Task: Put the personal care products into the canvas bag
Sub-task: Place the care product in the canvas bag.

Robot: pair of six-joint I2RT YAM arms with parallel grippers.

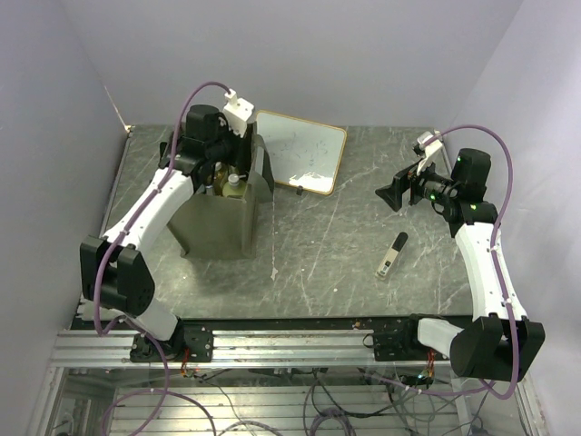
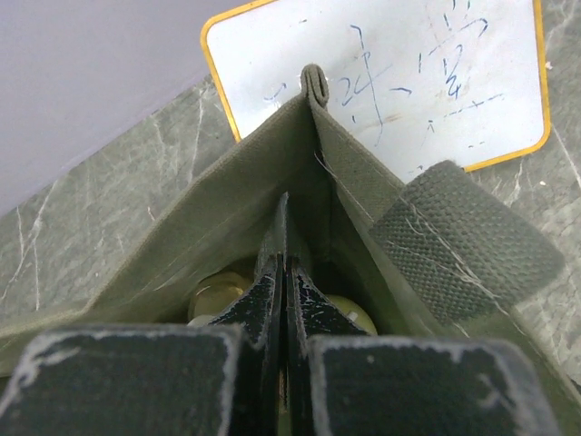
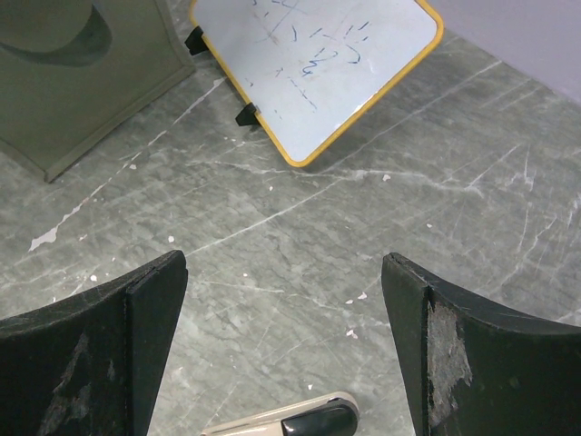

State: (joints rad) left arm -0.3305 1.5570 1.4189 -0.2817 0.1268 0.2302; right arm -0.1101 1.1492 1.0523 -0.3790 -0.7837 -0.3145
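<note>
The olive-green canvas bag (image 1: 213, 222) stands upright at the left of the table. My left gripper (image 1: 227, 174) is at its top rim. In the left wrist view the gripper (image 2: 287, 268) is shut, with a thin grey item pinched between the tips. Yellowish bottle tops (image 2: 218, 295) show inside the bag, and a white pump (image 1: 234, 182) shows from above. A small pale bottle with a black cap (image 1: 392, 254) lies on the table at the right, also at the bottom of the right wrist view (image 3: 290, 422). My right gripper (image 1: 392, 193) is open and empty above and beyond it (image 3: 283, 263).
A wood-framed whiteboard (image 1: 301, 150) stands behind the bag, also in the wrist views (image 2: 399, 73) (image 3: 309, 64). The bag's strap handle (image 2: 463, 232) hangs over its right side. The bag's corner shows in the right wrist view (image 3: 82, 82). Walls enclose the table.
</note>
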